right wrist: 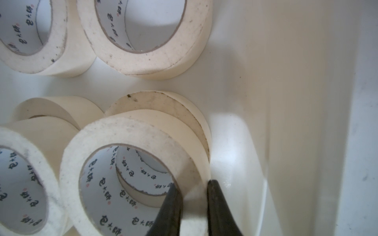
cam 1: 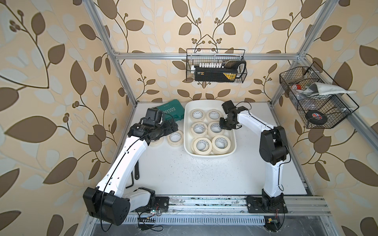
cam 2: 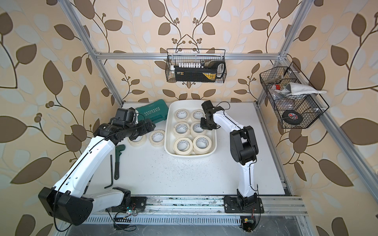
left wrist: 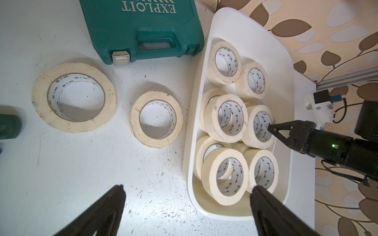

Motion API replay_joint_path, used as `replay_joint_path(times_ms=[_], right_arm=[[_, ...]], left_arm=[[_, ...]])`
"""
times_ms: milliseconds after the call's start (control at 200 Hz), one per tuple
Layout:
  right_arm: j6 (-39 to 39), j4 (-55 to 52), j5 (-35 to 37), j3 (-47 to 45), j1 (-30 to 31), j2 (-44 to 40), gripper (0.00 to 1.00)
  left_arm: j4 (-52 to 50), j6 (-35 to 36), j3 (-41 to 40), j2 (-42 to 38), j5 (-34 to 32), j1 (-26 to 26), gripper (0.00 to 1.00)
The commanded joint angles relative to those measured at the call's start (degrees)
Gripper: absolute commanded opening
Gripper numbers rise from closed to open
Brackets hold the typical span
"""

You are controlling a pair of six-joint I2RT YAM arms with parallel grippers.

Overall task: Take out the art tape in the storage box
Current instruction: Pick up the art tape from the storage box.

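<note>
In storage box (left wrist: 266,51), right hand (right wrist: 193,183) pinches art tape (right wrist: 126,132) wall — left hand (left wrist: 187,187) spread, hovering.

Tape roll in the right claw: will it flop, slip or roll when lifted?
Probably stiff: the tape roll is a thick wound ring on a cardboard core. Likely light, being hollow. Pinched by one wall in the right gripper, it may tilt; on edge it could roll.
</note>
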Motion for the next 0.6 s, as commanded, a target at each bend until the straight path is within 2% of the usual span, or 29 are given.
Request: replay_joint_path(times_ms=[0, 105, 350, 595], right_arm=[[0.6, 1.1, -1.1, 0.8, -0.2, -0.2, 0.05], [0.6, 0.9, -0.8, 0.5, -0.2, -2.5, 0.00], [-0.2, -1.0, 1.3, 1.9, 1.0, -10.2, 0.00], [-0.8, -3.6, 2.9, 4.7, 5.8, -15.9, 0.00]], left_arm=[[0.0, 0.7, 0.4, -1.5, 1.6, 0.1, 0.99], [-0.1, 0.9, 0.7, -1.1, 2.3, 0.1, 0.99], [-0.5, 2.4, 2.3, -0.1, 2.9, -0.8, 0.99], [-1.1, 6.6, 5.1, 1.7, 2.2, -4.1, 0.99]])
